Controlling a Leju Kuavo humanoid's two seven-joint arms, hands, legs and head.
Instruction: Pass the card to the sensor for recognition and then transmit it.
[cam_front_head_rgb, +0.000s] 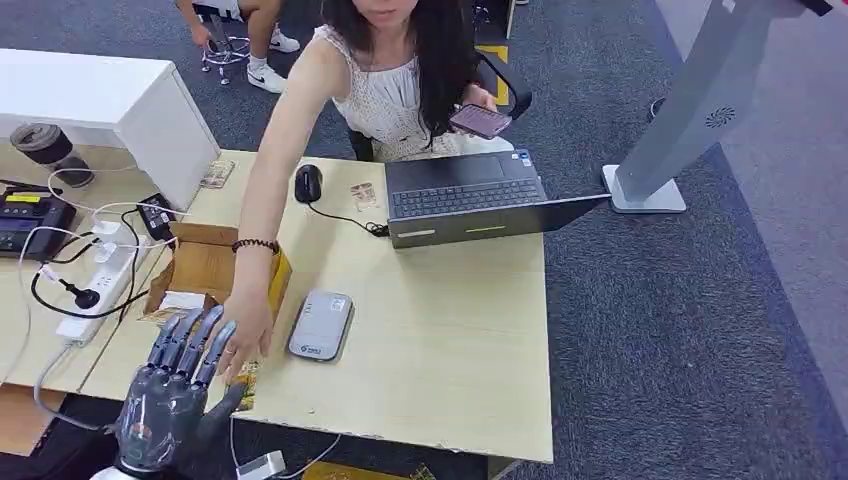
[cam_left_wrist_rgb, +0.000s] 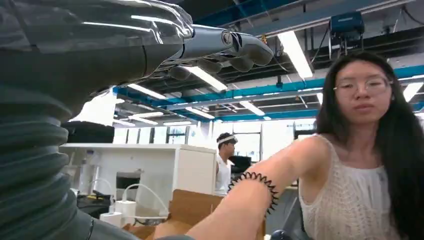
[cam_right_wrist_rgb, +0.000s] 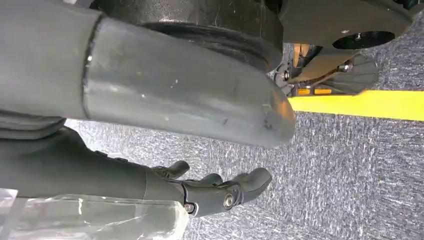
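The left robot hand (cam_front_head_rgb: 175, 385) hovers at the near edge of the desk (cam_front_head_rgb: 450, 340), palm down, its fingers stretched forward and spread, holding nothing that I can see. A person's hand (cam_front_head_rgb: 243, 335) reaches across the desk and lies right beside those fingertips, just to their right, touching or almost touching them. Under that person's hand, at the desk edge, sits a small yellowish card (cam_front_head_rgb: 246, 385), partly covered; I cannot tell whether either hand actually has hold of it. A little further right of the robot hand lies the flat grey sensor (cam_front_head_rgb: 321, 325), clear of both hands. Just ahead of the robot hand stands an open cardboard box (cam_front_head_rgb: 205, 265). Well beyond it are a black mouse (cam_front_head_rgb: 308, 183) and an open laptop (cam_front_head_rgb: 470, 195).

The right robot hand (cam_right_wrist_rgb: 220, 192) hangs over grey carpet (cam_right_wrist_rgb: 350, 165), its fingers loosely curled and apart, gripping nothing.
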